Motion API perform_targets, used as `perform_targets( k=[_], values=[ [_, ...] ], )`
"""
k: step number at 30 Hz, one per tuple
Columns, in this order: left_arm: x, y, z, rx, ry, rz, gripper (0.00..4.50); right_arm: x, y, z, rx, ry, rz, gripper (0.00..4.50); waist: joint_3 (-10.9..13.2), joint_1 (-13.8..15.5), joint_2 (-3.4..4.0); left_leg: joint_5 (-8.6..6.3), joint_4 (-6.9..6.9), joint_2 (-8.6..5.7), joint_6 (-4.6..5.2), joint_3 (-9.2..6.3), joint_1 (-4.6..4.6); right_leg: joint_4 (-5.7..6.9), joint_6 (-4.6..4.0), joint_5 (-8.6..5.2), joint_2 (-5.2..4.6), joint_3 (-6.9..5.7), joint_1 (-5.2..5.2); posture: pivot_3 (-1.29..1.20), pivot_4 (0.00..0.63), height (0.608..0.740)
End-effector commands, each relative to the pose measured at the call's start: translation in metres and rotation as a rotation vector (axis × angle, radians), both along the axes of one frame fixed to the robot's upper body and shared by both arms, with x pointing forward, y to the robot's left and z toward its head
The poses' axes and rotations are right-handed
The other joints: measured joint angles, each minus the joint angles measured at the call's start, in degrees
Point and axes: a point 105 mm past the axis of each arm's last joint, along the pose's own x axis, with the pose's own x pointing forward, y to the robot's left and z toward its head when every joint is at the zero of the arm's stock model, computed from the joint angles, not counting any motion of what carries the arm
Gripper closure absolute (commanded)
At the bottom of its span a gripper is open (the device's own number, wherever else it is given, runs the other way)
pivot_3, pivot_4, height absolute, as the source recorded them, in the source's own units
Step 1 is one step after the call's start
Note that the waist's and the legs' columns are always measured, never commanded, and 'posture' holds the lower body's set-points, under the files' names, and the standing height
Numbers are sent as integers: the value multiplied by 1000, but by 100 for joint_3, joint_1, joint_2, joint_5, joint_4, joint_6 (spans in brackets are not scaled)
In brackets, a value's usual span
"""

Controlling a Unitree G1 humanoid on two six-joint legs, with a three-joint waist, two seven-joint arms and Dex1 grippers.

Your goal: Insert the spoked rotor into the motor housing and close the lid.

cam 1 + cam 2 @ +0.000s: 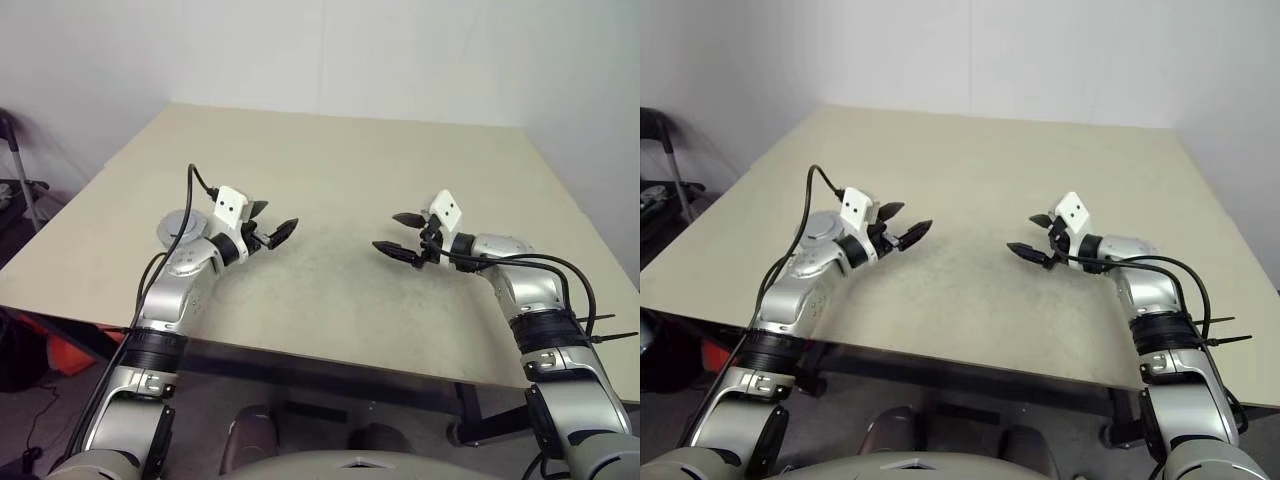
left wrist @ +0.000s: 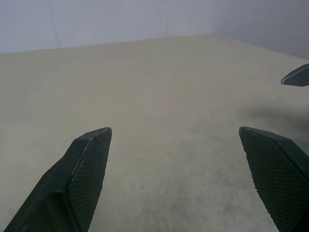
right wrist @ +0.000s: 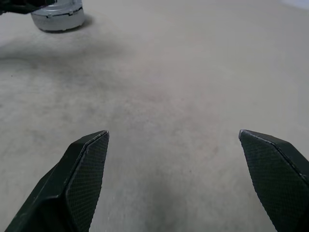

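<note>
Both hands hang just above a beige tabletop (image 1: 330,160), pointing inward toward each other with a bare stretch of surface between them. The left hand (image 1: 270,222) has its two black fingers spread wide apart with nothing between them, and the right hand (image 1: 402,236) is likewise spread wide and empty. In the left wrist view the fingers (image 2: 87,169) frame bare tabletop, with one dark fingertip of the other hand showing at the edge. A round grey metal piece (image 3: 58,14) sits on the tabletop, seen in the right wrist view past that hand's fingers, well apart from them and close beside the left arm; whether it is the motor housing, the lid or both together I cannot tell.
</note>
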Motion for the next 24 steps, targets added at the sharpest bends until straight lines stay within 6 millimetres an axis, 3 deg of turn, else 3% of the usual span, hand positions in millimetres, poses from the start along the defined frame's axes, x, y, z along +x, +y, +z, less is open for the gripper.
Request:
perform_targets(
  k=[1, 24],
  values=[
    [3, 4, 9, -13, -27, 20, 36, 0, 7, 19, 17, -76, 20, 59, 0, 1, 0, 0, 0, 0, 0, 0, 0, 0, 0, 0, 0, 0, 0, 0, 0, 740],
    [-3, 17, 0, 0, 8, 56, 36, 16, 16, 20, 7, -86, 2, 59, 0, 0, 2, -1, 0, 1, 3, 0, -9, -3, -2, -1, 0, -1, -9, 0, 0, 740]
  ],
)
